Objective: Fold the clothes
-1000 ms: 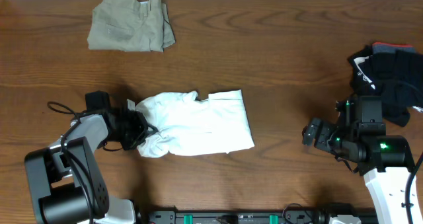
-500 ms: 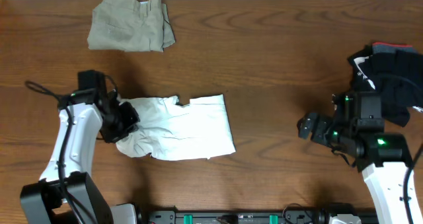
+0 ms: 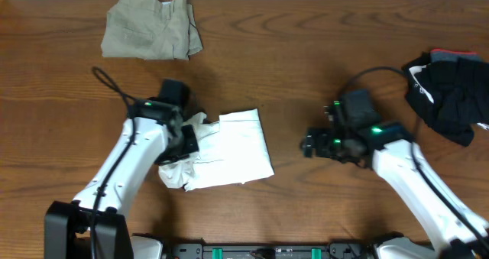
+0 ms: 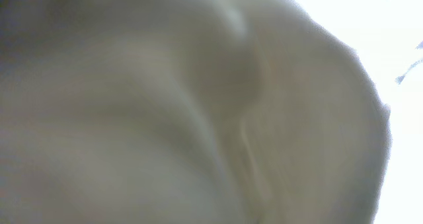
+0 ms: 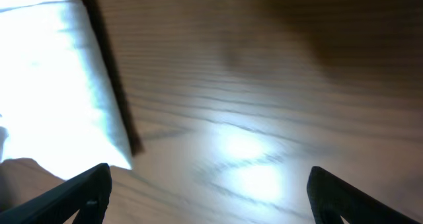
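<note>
The white T-shirt [image 3: 233, 148] lies partly folded in the middle of the table, bunched at its left side. My left gripper [image 3: 186, 140] is shut on that bunched left part, held over the shirt. Blurred white cloth [image 4: 198, 118] fills the left wrist view and hides the fingers. My right gripper [image 3: 309, 144] stands open to the right of the shirt, apart from it. In the right wrist view its gripper [image 5: 210, 197] spans bare wood, with the shirt's right edge [image 5: 53, 85] at the upper left. The khaki trousers [image 3: 150, 36] lie folded at the back left. The black bundle [image 3: 447, 91] sits at the far right.
The dark wooden table [image 3: 306, 60] runs to the frame edges. A black rail [image 3: 267, 251] lies along the front edge between the arm bases. A cable [image 3: 111, 83] loops up from the left arm.
My left arm has risen, lifting the shirt's bunched left side. My right arm has reached left towards the shirt's right edge, still open.
</note>
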Tool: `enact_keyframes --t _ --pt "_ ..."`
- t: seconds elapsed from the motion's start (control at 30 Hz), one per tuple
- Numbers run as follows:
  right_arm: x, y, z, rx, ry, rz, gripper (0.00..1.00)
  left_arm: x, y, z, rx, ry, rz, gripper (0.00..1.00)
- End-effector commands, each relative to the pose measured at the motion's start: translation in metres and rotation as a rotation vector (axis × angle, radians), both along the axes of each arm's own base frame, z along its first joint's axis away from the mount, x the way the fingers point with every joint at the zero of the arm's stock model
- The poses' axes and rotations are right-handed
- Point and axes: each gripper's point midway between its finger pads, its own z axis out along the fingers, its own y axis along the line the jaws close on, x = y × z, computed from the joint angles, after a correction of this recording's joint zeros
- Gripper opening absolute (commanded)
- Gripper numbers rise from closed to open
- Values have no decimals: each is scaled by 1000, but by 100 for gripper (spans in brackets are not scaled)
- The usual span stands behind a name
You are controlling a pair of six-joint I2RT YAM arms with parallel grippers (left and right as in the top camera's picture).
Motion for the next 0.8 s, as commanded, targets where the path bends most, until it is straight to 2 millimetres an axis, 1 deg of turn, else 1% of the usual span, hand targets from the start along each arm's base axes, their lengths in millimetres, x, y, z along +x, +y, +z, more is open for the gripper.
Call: enact_keyframes --t 0.0,0.07,0.2,0.23,0.3,0.37,0.4,0.57,0.67,0.77 --pt "1 29 -13 37 41 5 91 6 -11 9 27 -38 -1 6" --pt "4 44 -21 52 42 19 90 6 -19 11 24 -47 -29 6" --pt "3 73 -33 89 46 58 82 5 -30 13 19 -57 -40 6" --pt "3 77 -35 94 48 61 78 5 -32 13 19 -57 -44 5" --pt "0 84 -38 98 56 59 62 5 -34 14 18 -59 -48 6" --pt "-2 91 -41 102 61 64 52 5 -34 14 16 -60 -44 6" --pt "-2 93 -43 103 62 67 49 5 -34 14 16 -60 -44 6" --pt "-6 99 -55 95 98 42 44 5 -35 13 9 -59 -38 6" --pt "-7 102 -65 97 123 27 44 7 -37 14 4 -70 -38 6" --pt "-6 108 -69 125 133 39 43 8 -37 14 -1 -72 -37 6"
